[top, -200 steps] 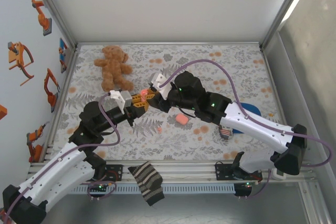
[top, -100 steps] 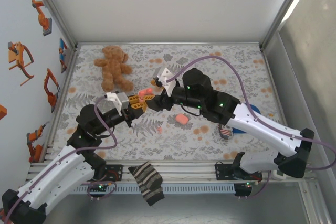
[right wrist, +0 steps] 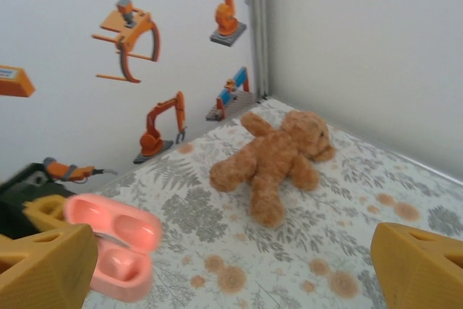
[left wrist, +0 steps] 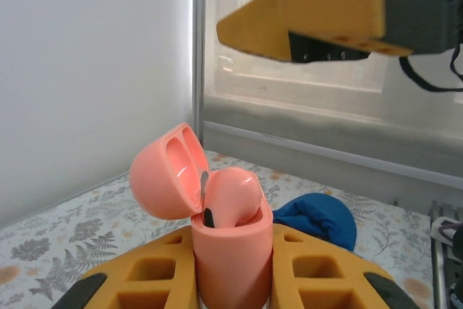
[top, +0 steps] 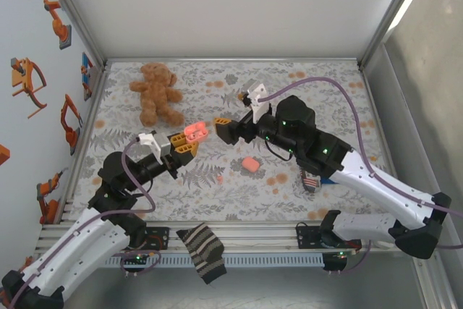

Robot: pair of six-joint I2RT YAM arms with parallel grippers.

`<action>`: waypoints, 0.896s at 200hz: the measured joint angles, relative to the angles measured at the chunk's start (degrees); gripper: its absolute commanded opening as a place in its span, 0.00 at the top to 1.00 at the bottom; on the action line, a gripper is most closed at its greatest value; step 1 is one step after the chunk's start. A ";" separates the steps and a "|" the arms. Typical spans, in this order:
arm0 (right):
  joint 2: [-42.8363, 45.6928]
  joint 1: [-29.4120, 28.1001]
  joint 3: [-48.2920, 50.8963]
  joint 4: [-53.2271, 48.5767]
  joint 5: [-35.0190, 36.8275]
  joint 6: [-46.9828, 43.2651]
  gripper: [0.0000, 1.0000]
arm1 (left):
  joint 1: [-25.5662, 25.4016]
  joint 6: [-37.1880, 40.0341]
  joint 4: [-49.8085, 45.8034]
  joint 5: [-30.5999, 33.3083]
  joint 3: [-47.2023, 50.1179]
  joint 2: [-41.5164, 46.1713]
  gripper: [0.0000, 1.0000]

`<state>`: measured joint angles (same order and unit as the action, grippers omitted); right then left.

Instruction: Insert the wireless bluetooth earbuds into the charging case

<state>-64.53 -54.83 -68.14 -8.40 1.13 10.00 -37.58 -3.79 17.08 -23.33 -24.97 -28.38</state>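
My left gripper (top: 185,143) is shut on the salmon-pink charging case (top: 195,132), held upright between its orange fingers (left wrist: 148,276) above the floral cloth. The case (left wrist: 231,251) has its lid tipped back, and one earbud (left wrist: 230,192) sits in it, its rounded head sticking out. My right gripper (top: 230,112) hangs open just right of the case, with nothing between its fingers (right wrist: 45,265); the case (right wrist: 116,255) shows blurred at its left finger. Another tiny pink earbud (top: 220,177) lies loose on the cloth below the grippers.
A second pink case (top: 251,165) lies on the cloth near the loose bud. A brown teddy bear (top: 158,92) lies at the back left. A blue cloth (left wrist: 318,218) and a small flag-printed item (top: 311,181) sit under my right arm. A striped sock (top: 202,251) hangs over the front rail.
My right gripper has opened and drawn back to the right, away from the case, with the earbud now sitting in the case. My left gripper has shifted slightly left, still holding it.
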 measured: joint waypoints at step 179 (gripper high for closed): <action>-10.01 9.44 9.16 -10.62 -9.46 17.25 0.07 | 0.00 -0.85 4.44 -5.07 0.02 7.13 0.95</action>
<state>-74.54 -45.39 -58.98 -19.03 -8.34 27.24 -37.58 -4.64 21.52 -28.40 -24.95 -21.26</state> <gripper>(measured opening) 0.943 0.217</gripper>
